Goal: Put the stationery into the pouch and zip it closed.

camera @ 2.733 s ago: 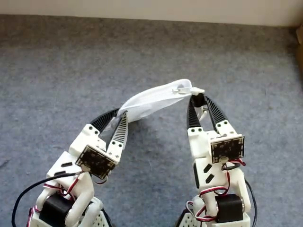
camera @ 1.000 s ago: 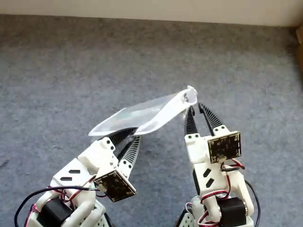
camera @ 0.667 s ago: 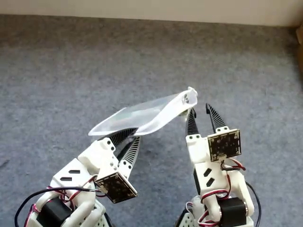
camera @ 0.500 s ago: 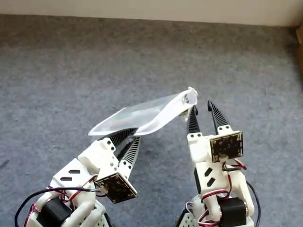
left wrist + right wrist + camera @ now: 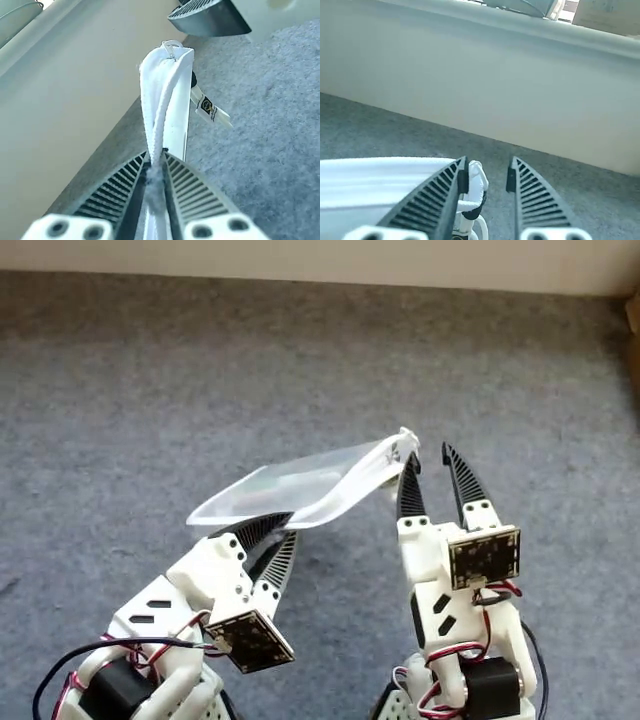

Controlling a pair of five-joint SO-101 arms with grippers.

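The white, partly see-through pouch (image 5: pixel 310 485) hangs tilted above the grey carpet, its zipper end (image 5: pixel 400 447) highest. My left gripper (image 5: pixel 278 536) is shut on the pouch's lower edge; in the left wrist view the fabric (image 5: pixel 167 90) is pinched between the fingers of that gripper (image 5: pixel 154 167), with the zipper pull (image 5: pixel 171 46) at the far tip and a small tag (image 5: pixel 211 109) dangling beside it. My right gripper (image 5: pixel 428 458) stands open just beside the zipper end, one finger close to it. The right wrist view has the pouch (image 5: pixel 380 180) and its pull cord (image 5: pixel 476 186) next to one finger of the open gripper (image 5: pixel 487 167).
Grey carpet (image 5: pixel 150 380) covers the whole work surface. A pale wall base (image 5: pixel 300 260) runs along its far edge. A brown box corner (image 5: pixel 634 330) pokes in at the right edge.
My right gripper has let go of the zipper pull, opened wider and drawn back a little to the right. The left arm has pulled back, raising the pouch, and has held still over the last second.
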